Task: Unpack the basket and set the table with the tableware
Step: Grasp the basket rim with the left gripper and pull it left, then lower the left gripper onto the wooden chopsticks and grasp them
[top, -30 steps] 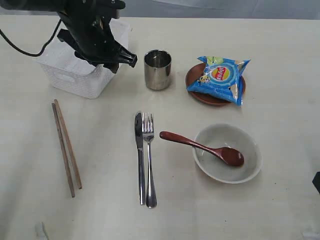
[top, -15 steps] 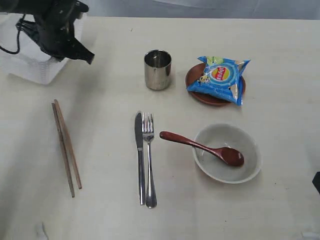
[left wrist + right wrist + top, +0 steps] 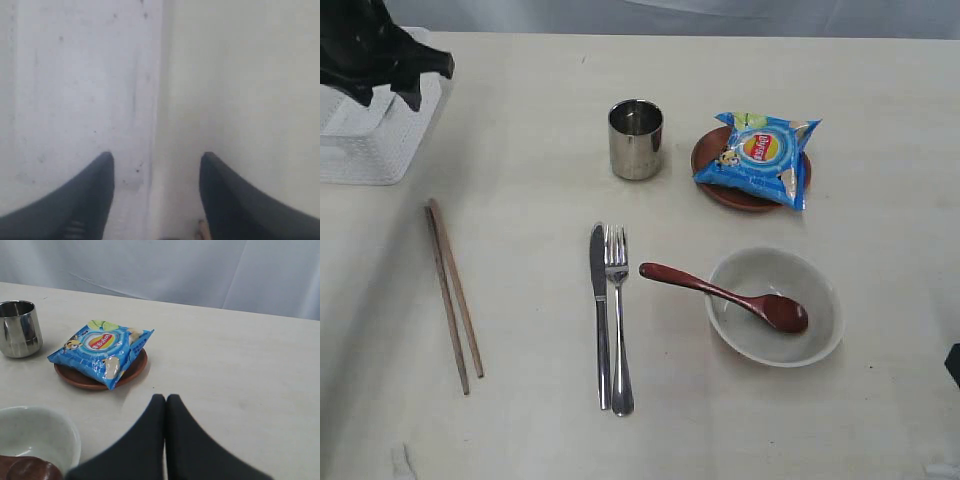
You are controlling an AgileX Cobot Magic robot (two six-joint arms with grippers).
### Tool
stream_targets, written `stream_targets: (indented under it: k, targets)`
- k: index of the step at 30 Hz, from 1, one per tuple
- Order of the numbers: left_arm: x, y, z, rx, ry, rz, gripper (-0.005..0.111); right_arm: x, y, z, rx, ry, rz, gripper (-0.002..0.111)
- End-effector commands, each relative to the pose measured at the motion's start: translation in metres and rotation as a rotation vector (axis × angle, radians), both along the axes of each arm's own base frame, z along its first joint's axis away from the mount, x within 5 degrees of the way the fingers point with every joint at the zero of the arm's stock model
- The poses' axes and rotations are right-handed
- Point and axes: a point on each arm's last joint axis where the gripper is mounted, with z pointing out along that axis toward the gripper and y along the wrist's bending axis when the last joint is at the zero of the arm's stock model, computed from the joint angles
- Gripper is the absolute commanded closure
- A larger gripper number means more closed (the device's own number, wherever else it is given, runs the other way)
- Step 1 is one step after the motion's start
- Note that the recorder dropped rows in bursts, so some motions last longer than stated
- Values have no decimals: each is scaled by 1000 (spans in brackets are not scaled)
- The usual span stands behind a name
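The white basket [image 3: 365,145] stands at the table's [image 3: 520,420] far left back edge, partly cut off. My left gripper [image 3: 390,60] hangs over it; in the left wrist view its fingers [image 3: 105,192] stand apart, open, over the basket's blurred edge [image 3: 75,100]. Laid out on the table are the chopsticks [image 3: 453,295], knife [image 3: 600,310], fork [image 3: 617,320], steel cup [image 3: 636,138], brown plate [image 3: 745,198], and cream bowl [image 3: 775,345] with the wooden spoon [image 3: 720,292] resting in it. My right gripper [image 3: 166,397] is shut and empty, near the bowl [image 3: 40,432] and plate [image 3: 131,371].
A blue chip bag [image 3: 757,158] lies on the brown plate; it also shows in the right wrist view [image 3: 100,352] beside the cup [image 3: 19,329]. A grey cloth backdrop [image 3: 200,270] rises behind the table's far edge.
The basket has slid left from beside the cup to the table's far left edge, together with my left arm. All the tableware has stayed put.
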Motion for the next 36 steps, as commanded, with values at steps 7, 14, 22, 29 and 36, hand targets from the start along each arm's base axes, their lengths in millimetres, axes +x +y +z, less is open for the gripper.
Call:
stream_targets:
  k: [7, 14, 22, 29, 36]
  targets:
    - [-91, -10, 72, -303, -104, 64, 82, 0, 0, -1, -3, -1, -6, 109]
    - [-161, -13, 45, -288, 87, -11, 71, 0, 0, -1, -3, -1, -6, 109]
    - [-206, -17, -30, -431, 263, 93, 54, 0, 0, -1, -3, -1, -6, 109]
    - [-212, -15, -55, -445, 206, 139, 54, 0, 0, -1, -3, -1, -6, 109]
    - [-200, -29, -74, -448, 197, 116, 54, 0, 0, -1, -3, -1, -6, 109]
